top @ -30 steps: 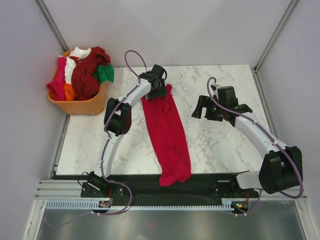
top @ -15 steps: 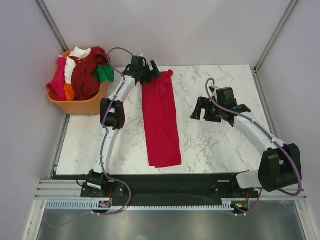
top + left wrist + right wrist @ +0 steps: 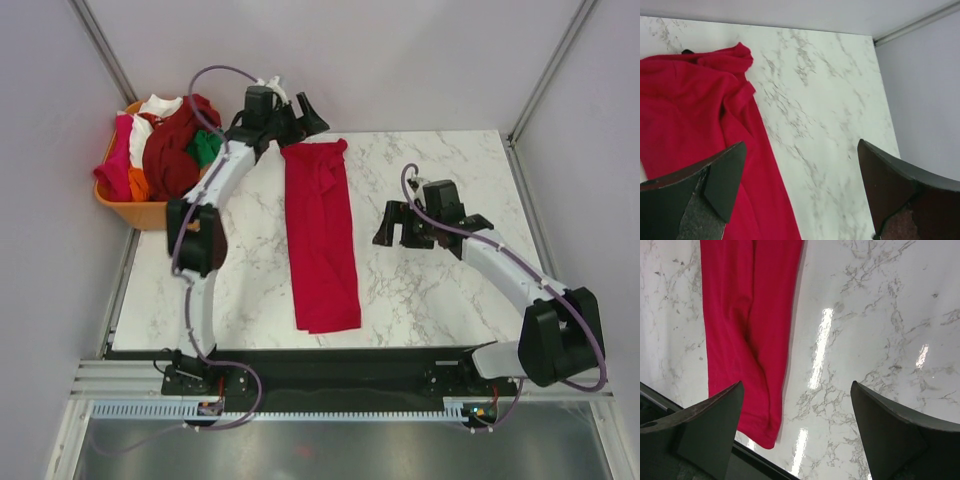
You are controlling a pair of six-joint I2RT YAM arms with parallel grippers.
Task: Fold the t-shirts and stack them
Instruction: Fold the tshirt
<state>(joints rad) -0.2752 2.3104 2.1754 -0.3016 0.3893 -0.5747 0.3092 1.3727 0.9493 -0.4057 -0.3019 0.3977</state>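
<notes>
Basket holds bunched t-shirts; left claw and right claw gape wide, empty.

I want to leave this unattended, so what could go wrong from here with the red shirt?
The red t-shirt is a long strip whose near end lies close to the near edge of the table; a pull toward the arms could slide it off. Its far end is bunched, so the next fold may come out uneven. The open left gripper hangs near the heaped basket and might snag cloth there.
</notes>
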